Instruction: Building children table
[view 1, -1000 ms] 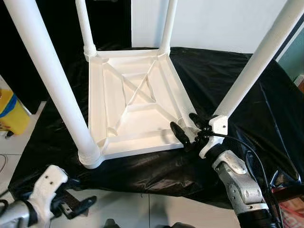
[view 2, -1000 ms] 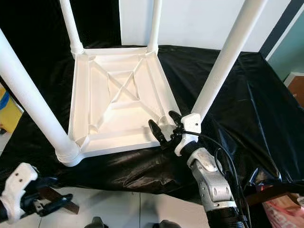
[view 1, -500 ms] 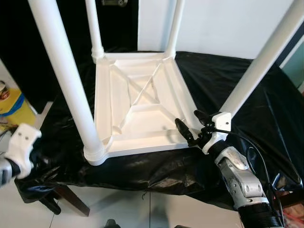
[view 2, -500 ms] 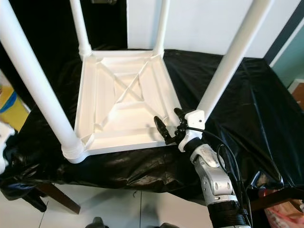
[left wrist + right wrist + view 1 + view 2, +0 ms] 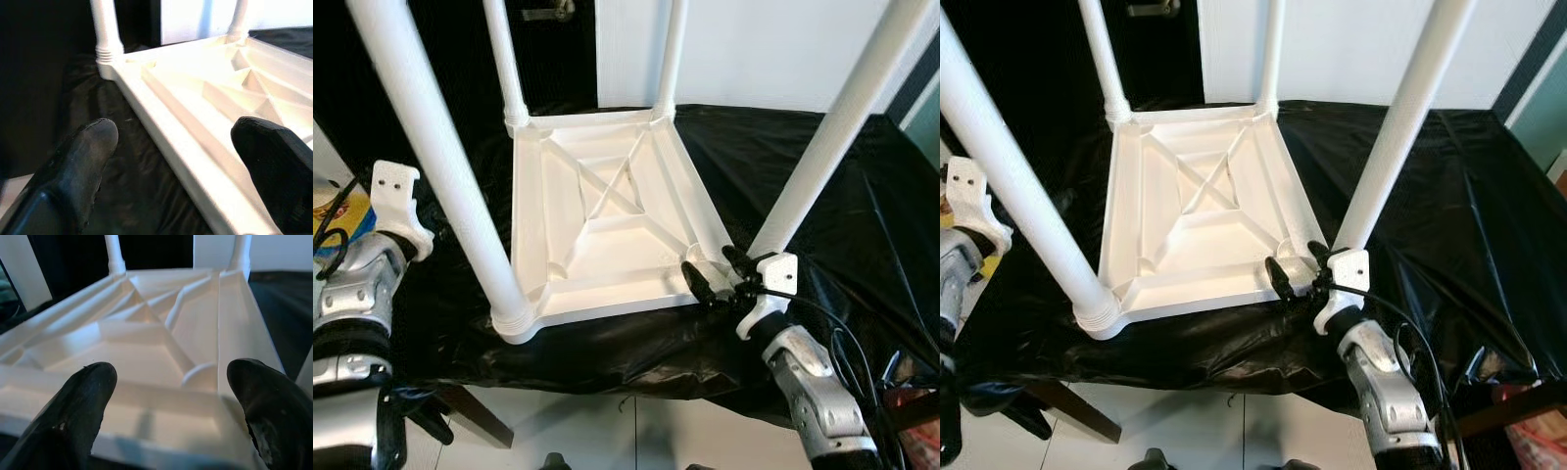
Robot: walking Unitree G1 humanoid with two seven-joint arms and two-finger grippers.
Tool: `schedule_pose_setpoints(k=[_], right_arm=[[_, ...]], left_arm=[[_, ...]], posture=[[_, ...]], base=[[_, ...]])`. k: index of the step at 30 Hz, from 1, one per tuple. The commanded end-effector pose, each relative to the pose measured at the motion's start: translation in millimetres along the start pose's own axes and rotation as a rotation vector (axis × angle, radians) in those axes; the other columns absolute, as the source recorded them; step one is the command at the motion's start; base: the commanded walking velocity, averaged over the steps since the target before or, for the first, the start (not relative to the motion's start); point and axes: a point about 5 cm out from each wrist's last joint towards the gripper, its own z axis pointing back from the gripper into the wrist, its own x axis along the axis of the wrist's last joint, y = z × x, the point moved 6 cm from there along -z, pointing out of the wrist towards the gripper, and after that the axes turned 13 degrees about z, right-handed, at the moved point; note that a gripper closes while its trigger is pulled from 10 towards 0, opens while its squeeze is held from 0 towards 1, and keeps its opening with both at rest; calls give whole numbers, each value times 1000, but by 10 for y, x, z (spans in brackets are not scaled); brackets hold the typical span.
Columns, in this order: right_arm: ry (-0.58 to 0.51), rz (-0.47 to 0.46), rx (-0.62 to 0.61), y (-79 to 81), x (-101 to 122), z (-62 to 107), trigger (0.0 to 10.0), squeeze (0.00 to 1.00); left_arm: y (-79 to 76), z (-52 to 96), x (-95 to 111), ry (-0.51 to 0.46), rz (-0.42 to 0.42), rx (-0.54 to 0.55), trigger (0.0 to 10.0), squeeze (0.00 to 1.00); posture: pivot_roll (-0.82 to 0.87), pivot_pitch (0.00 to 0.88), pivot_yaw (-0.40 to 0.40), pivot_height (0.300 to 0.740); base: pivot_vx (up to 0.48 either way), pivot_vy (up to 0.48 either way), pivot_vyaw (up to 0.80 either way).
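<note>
The white children's table (image 5: 607, 225) lies upside down on a black cloth, its four legs pointing up. My right gripper (image 5: 715, 274) is open at the table's near right corner, beside the base of the near right leg (image 5: 822, 137). In the right wrist view the near rim (image 5: 161, 423) lies between the two fingers (image 5: 83, 406). My left arm (image 5: 372, 264) is raised at the table's left side, behind the near left leg (image 5: 440, 166). In the left wrist view my left gripper (image 5: 178, 161) is open, with the table's left rim (image 5: 166, 142) running between its fingers.
The black cloth (image 5: 862, 225) covers the supporting surface and hangs over its front edge. A yellow container (image 5: 337, 211) stands on the floor at the left. A wooden leg (image 5: 475, 416) shows under the cloth. A white wall and a dark doorway lie behind.
My left arm has risen from below the front edge to the table's left side. The right gripper stays open at the near right corner. The camera has shifted a little.
</note>
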Motion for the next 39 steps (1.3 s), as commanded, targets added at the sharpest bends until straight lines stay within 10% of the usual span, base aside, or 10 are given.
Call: schedule_pose_setpoints(k=[1,14,39], right_arm=[[18,-4,27,83,-20,51,10000,0],[120,-1,20,86,-174,392,10000,0],[257,35,-2,96,-535,397,10000,0]], left_arm=[[173,-32,24,-53,35,166,10000,0],[-222,-395,203,-183,190,47,10000,0],[-806,-239,76,-312,272,-175,10000,0]], posture=[[-62,73,-12,740],[-124,116,-32,740],[-61,120,-57,740]], base=[[0,0,0],[0,0,0],[0,0,0]])
